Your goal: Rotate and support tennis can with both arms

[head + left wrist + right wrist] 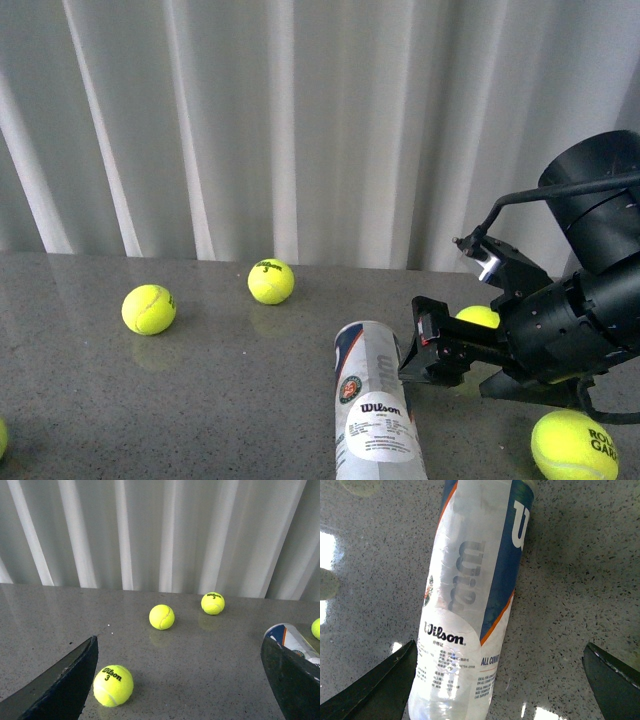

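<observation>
The tennis can [378, 415] is seen lying on its side at the near edge of the counter [200, 400]. The right fingers [375, 690] are spread wide beside its far end and nothing is gripped. The left fingers [65, 685] are likewise held apart and empty. A light, smooth tube, easily rolled and dented, is judged, and it is best held across the labelled middle. Whether balls are inside cannot be told. Farther off, loose tennis balls [271, 281] are scattered
</observation>
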{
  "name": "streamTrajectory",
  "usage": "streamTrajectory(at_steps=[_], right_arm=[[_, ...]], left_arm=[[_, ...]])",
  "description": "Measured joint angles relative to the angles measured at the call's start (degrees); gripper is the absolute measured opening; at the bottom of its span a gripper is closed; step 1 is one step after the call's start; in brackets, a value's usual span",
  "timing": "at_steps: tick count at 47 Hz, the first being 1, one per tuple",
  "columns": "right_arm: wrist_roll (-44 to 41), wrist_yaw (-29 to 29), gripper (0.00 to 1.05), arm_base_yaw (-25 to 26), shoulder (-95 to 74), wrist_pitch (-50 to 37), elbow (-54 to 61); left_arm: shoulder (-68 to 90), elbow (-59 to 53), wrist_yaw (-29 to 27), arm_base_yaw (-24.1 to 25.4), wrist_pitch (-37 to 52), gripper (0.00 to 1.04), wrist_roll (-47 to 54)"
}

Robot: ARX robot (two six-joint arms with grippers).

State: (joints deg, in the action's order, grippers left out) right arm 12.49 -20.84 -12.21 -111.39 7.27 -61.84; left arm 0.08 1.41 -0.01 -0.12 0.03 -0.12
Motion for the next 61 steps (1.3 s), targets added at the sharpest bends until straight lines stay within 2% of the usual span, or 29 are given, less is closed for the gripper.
streamTrajectory(at_steps=[27, 37, 49, 56, 61], right_arm=[[-0.2, 1.8, 0.97, -5.1, -14.4, -7.2, -5.7], [-0.3, 2.1, 0.74, -5.3, -15.4, -8.4, -5.5], [-2.6, 2.7, 0.42, -5.5, -14.3, -9.3, -5.3], [-10.5, 6.3, 0.29, -7.1, -10.5, -8.3, -4.6], [-18.2, 7.9, 0.25, -8.8, -6.8, -7.8, -4.8]], left_arm=[[0.0, 0.0, 0.0, 0.0, 0.0, 0.98, 0.0], [0.0, 0.0, 0.0, 0.0, 0.0, 0.98, 0.0], [0.0, 0.0, 0.0, 0.0, 0.0, 0.98, 0.0], [0.0, 0.0, 0.0, 0.0, 0.0, 0.98, 0.0], [0.0, 0.0, 0.0, 0.0, 0.0, 0.98, 0.0]])
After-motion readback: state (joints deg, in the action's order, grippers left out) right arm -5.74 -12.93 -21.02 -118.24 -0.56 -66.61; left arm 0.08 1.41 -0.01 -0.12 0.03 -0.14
